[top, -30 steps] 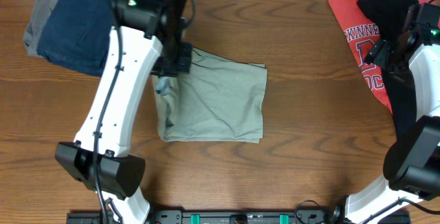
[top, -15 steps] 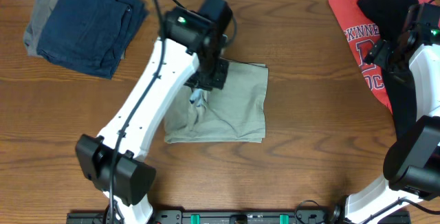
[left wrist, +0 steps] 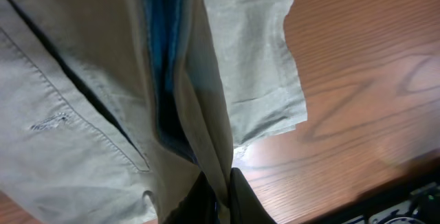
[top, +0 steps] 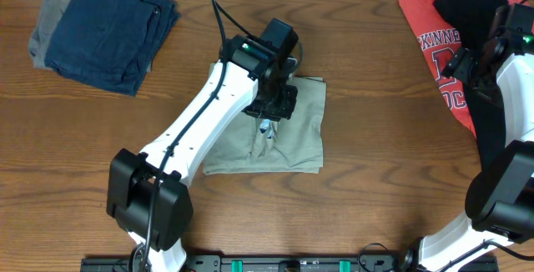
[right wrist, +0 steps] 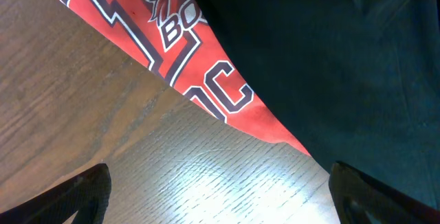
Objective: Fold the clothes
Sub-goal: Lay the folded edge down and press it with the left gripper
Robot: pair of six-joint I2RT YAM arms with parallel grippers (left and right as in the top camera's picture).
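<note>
My left pincer point(left wrist: 214, 195) is clamped on a raised fold of the tan trousers point(top: 296, 130), which lie folded in the middle of the tabletop point(top: 375, 155). My right pincer point(right wrist: 220, 200) gapes wide, holding nothing, just above the red T-shirt point(right wrist: 103, 18) and the black trousers point(right wrist: 330, 52) at the right edge. Far left, a navy garment point(top: 104, 30) lies on a grey garment point(top: 43, 38).

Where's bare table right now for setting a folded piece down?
Free: the table between khaki trousers and red T-shirt; also the front-left, below the navy stack. Crowded: centre under the left gripper, right edge with black trousers.
</note>
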